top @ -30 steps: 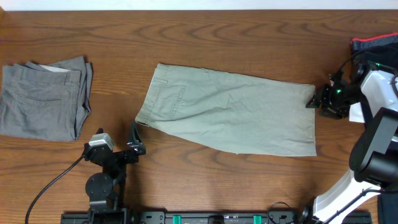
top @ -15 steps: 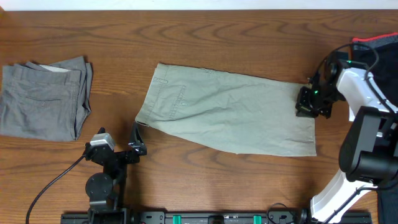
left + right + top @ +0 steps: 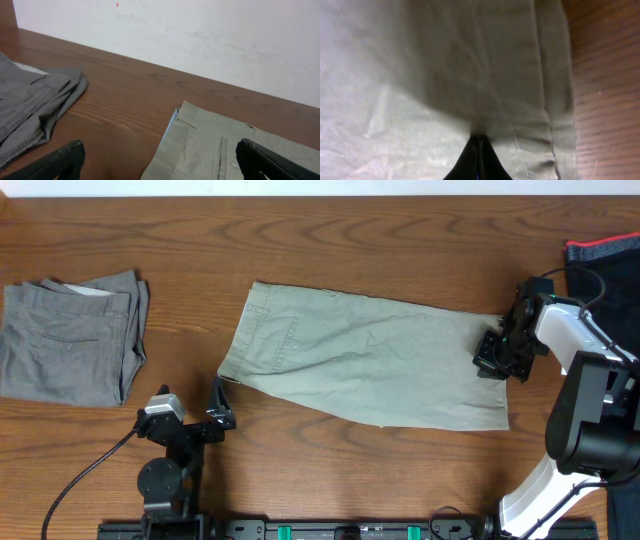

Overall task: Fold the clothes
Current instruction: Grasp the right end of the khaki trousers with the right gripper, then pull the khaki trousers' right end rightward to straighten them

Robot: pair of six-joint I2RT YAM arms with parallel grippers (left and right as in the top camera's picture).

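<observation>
The khaki-green pair (image 3: 370,365) lies flat, folded in half lengthwise, in the middle of the desk (image 3: 400,230). Its waistband (image 3: 245,330) faces the robot's left and its leg hem (image 3: 505,402) faces the robot's right. The grey pair (image 3: 70,340) sits well apart at the far left, already folded into a compact stack.

The right gripper (image 3: 498,355) is positioned over the hem end of the khaki-green pair, just inside the edge. In the right wrist view its jaws are together, with the tip (image 3: 479,150) touching the cloth. Whether a layer of cloth is caught between them cannot be determined. This position suits taking the hem for a fold toward the waistband.

The left gripper (image 3: 218,412) hovers above the desk, just beside the waistband corner, apart from the cloth. Its jaws are spread wide, holding nothing, and are placed to take that corner when required.

Judgement: the next fold of the khaki-green pair is not yet begun.
</observation>
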